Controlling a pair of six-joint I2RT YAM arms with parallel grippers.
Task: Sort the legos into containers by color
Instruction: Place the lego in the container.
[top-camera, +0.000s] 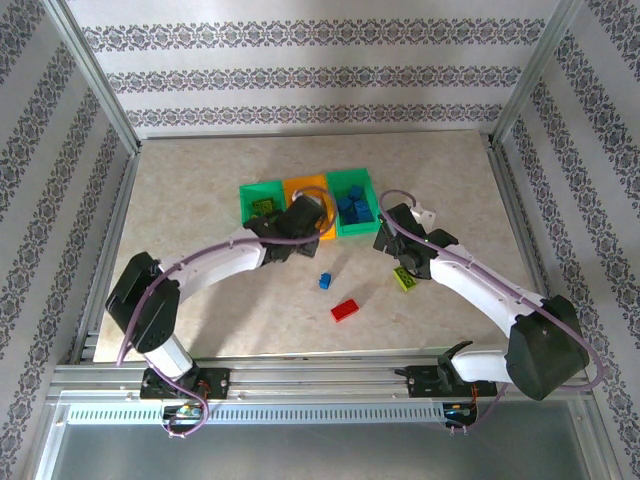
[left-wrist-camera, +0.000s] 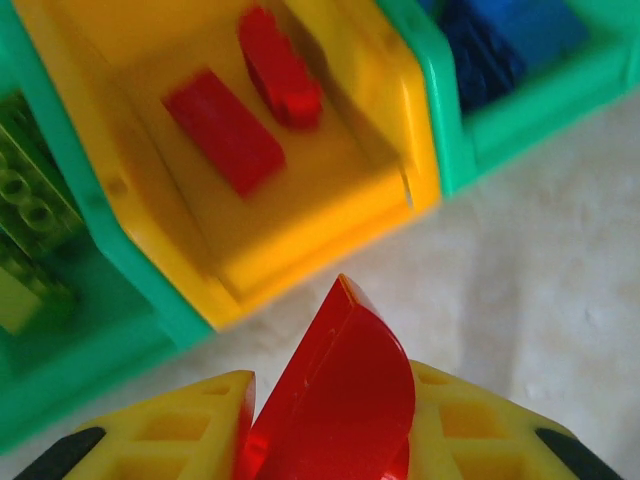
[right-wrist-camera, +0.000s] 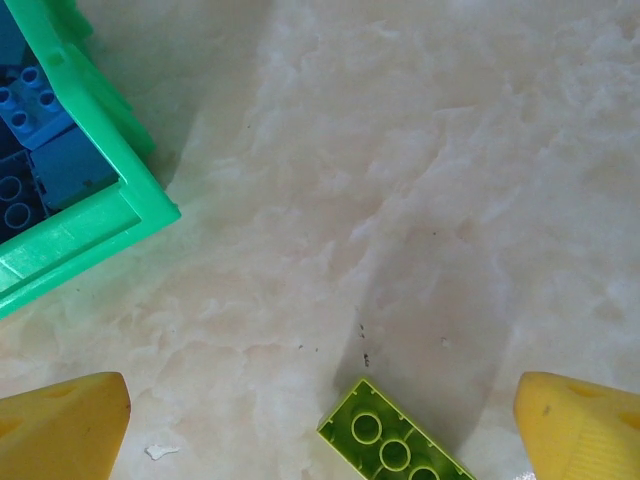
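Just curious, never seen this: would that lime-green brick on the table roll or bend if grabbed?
The lime-green brick looks like rigid plastic, so probably stiff and light. Lying flat, studs up, with straight sides, it should slide rather than roll. Its smooth faces might slip slightly.

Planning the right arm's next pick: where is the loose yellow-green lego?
In the top view the yellow-green lego lies on the table, right of centre, near the blue-filled green bin, beneath the open right tool.
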